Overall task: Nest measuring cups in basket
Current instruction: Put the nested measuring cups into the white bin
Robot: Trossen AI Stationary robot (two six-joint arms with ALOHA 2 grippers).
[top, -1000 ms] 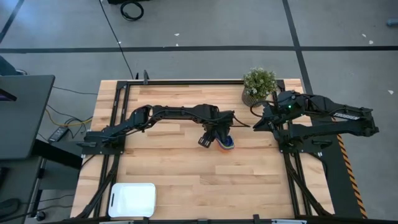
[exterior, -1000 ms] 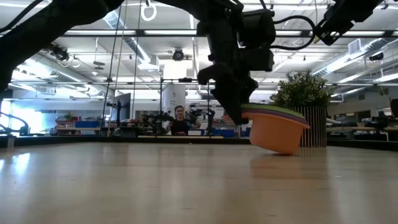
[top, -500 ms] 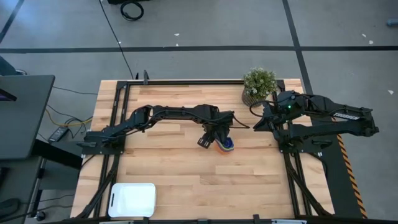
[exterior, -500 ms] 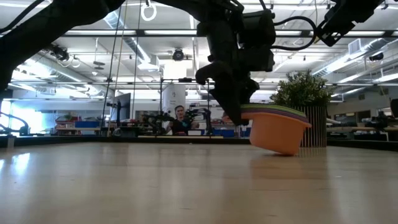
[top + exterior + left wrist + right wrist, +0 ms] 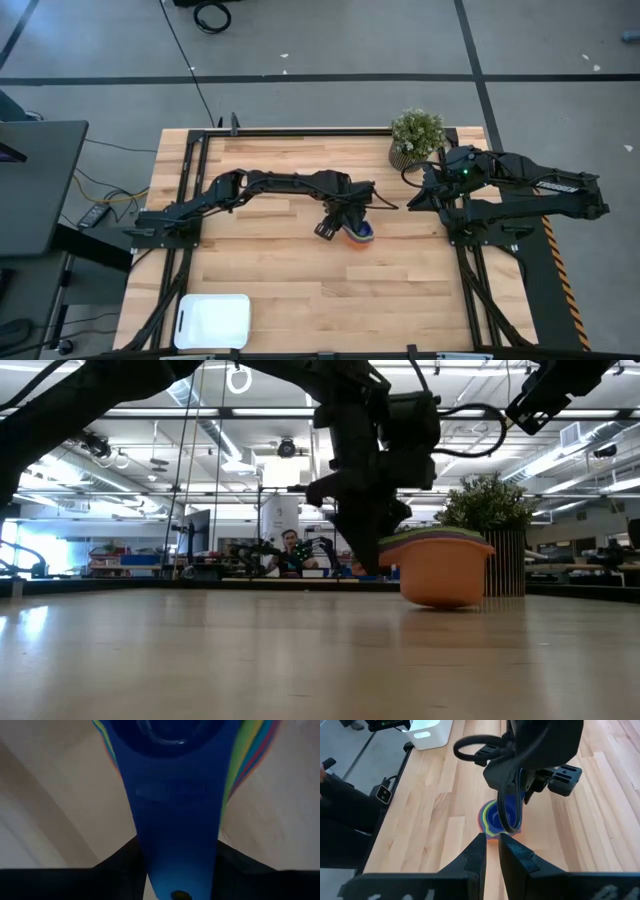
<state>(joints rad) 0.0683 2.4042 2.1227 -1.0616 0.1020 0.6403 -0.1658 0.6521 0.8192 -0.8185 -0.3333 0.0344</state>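
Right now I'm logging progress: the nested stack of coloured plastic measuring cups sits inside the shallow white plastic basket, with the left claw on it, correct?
No. The nested stack of coloured plastic measuring cups sits on the bare wooden table mid-table, far from the shallow white plastic basket, as the high view shows. The left claw is on it.

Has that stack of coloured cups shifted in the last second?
Yes. The stack of cups slid slightly left, away from the plant pot, and now sits level.

Glossy plastic measuring cups (image 5: 440, 565), matt wooden table (image 5: 280, 280)
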